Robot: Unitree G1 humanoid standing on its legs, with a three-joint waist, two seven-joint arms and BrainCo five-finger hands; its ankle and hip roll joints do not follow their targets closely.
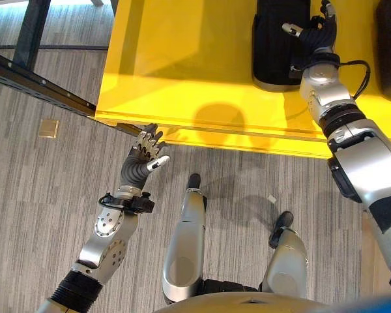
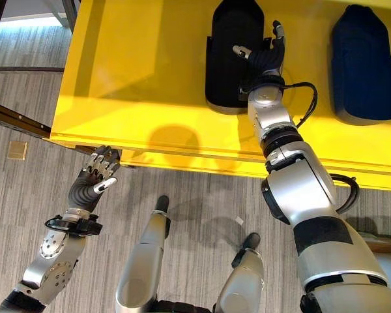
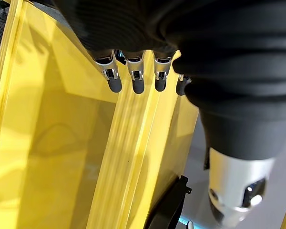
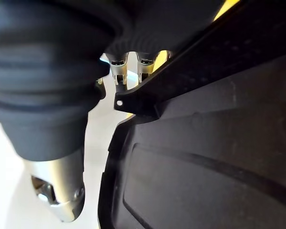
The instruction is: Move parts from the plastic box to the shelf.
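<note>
Right hand (image 2: 266, 57) up at 1 o'clock over yellow shelf (image 2: 150, 78), fingers loosely spread, laid against right edge of black part (image 2: 231, 55); thumb clear above its top face, not clearly curled round it. Part lying flat on shelf surface. Second dark part (image 2: 365, 65) at 2 o'clock, well apart, also on shelf. Left hand (image 1: 145, 156) at 10 o'clock, just off shelf front edge above grey floor (image 1: 39, 195), fingers relaxed, straight, holding nothing. Small tan square (image 1: 49, 128) on floor at 9 o'clock.
</note>
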